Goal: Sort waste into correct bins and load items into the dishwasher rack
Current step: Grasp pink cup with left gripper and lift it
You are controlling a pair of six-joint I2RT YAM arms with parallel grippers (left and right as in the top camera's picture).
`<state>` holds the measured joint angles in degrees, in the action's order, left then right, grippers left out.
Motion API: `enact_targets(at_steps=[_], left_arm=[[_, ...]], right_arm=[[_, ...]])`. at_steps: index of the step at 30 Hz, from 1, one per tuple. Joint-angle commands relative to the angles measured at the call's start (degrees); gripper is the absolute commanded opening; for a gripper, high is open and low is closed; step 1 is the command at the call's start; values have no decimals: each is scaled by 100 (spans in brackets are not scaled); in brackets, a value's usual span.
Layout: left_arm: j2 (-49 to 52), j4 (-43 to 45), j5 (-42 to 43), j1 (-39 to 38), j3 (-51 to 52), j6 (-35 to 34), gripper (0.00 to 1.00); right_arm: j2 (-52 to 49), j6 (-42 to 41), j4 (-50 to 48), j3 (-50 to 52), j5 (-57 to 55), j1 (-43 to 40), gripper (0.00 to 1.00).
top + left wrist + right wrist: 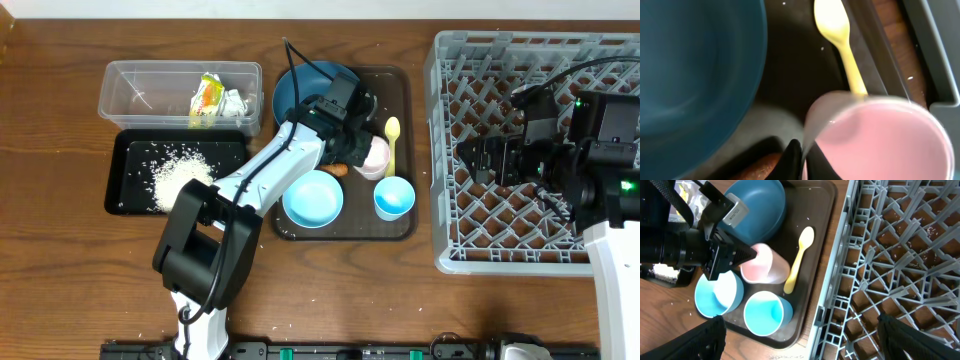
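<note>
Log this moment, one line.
left end effector at pink-and-white cup; right end effector open over dishwasher rack; wrapper in clear tub; rice in black tray; carrot on brown tray

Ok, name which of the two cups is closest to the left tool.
The pink-and-white cup: the left tool has its tip right at that cup's rim. The light blue cup stands farther off, with nothing touching it.

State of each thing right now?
Crumpled yellow-green and white wrapper: inside clear plastic tub.
White rice heap: in shallow black tray.
Small orange carrot: on dark brown serving tray.
Pink-and-white cup: upright there.
Light blue cup: upright, empty.
Large dark blue bowl: upright.
Small pale blue bowl: upright, empty.
Grey lattice rack: no dishes visible.
Left gripper: at pink cup, grip unclear.
Right gripper: open, over rack.
</note>
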<state>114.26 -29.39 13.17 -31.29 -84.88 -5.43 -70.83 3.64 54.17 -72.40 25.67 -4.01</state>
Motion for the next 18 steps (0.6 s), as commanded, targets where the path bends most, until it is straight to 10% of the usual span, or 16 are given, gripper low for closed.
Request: enact_targets(at_steps=[1,11,18], left_arm=[[-125,0,-72,26,-87,22,6],[-1283,-573,922,975,-214,-634,6],[-1427,-546,4522,2406,-173,-863,6]], right_arm=[[31,72,4,-87,-20,-37,95],[31,-74,-212,-87,164,-35,97],[31,-522,-1456,164,1565,79,99]])
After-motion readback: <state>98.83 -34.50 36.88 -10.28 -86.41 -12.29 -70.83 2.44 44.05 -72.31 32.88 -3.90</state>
